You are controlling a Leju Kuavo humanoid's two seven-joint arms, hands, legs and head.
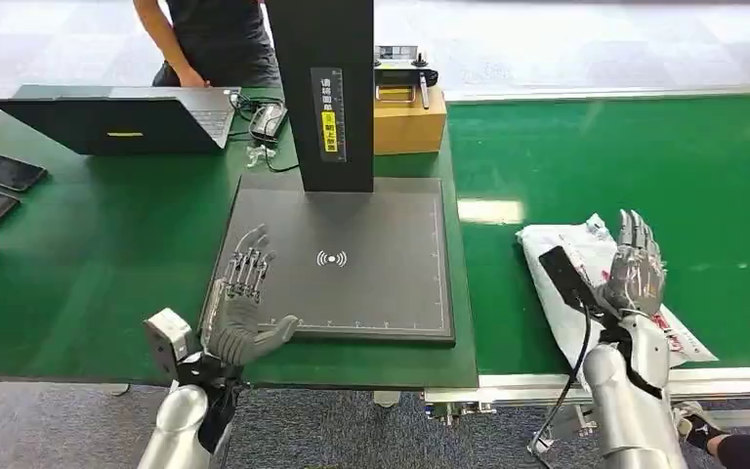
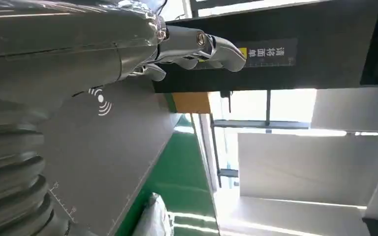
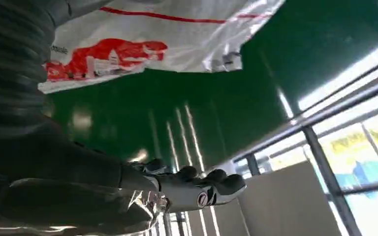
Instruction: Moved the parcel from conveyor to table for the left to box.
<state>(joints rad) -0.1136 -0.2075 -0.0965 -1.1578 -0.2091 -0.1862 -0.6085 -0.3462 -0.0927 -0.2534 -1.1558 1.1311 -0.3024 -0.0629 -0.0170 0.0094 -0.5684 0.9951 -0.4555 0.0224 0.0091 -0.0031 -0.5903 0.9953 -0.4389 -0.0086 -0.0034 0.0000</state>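
A white plastic parcel (image 1: 568,256) with red print lies flat on the green conveyor belt (image 1: 645,156), near its front edge. My right hand (image 1: 634,269) hovers over the parcel's right part, fingers straight and spread, holding nothing. The right wrist view shows the parcel (image 3: 167,34) close by and the fingers (image 3: 197,189) extended beside it. My left hand (image 1: 242,298) is open at the front left corner of the dark scale pad (image 1: 352,259), fingers over the pad's edge. In the left wrist view the fingers (image 2: 202,49) stretch out above the pad (image 2: 108,142).
A black post (image 1: 324,93) rises from the pad's back. Behind it sits a cardboard box (image 1: 408,119). On the green table (image 1: 88,254) are a laptop (image 1: 117,119), a mouse and phones (image 1: 0,186). A person (image 1: 210,44) stands at the far side.
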